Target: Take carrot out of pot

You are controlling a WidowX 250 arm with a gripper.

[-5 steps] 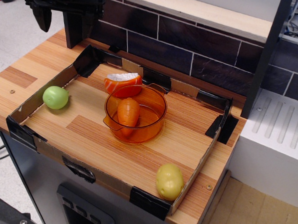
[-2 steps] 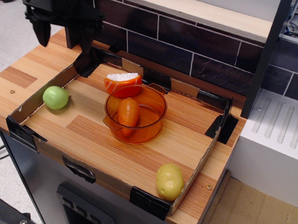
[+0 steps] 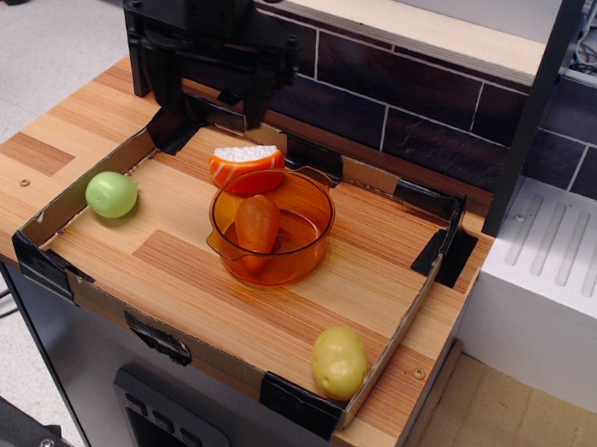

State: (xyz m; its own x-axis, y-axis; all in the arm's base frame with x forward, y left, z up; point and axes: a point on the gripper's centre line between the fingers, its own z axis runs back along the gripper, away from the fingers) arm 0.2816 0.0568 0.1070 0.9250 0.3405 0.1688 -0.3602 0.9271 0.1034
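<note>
Overhead, the gripper (image 3: 213, 91) hangs with its jaws spread wide, holding nothing.
Below and in front of it, the carrot (image 3: 257, 227) lies inside the pot (image 3: 308, 246); an orange wedge (image 3: 245, 167) touches the pot's far rim, a green ball (image 3: 112, 195) sits well apart.

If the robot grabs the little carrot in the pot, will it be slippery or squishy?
The carrot looks smooth and shiny, like hard plastic, so it is probably stiff and a bit slippery. Its rounded, tapered shape could let it roll or squirt from a pinch. It leans against the wall of the pot, so it may shift when the end effector touches it.
</note>
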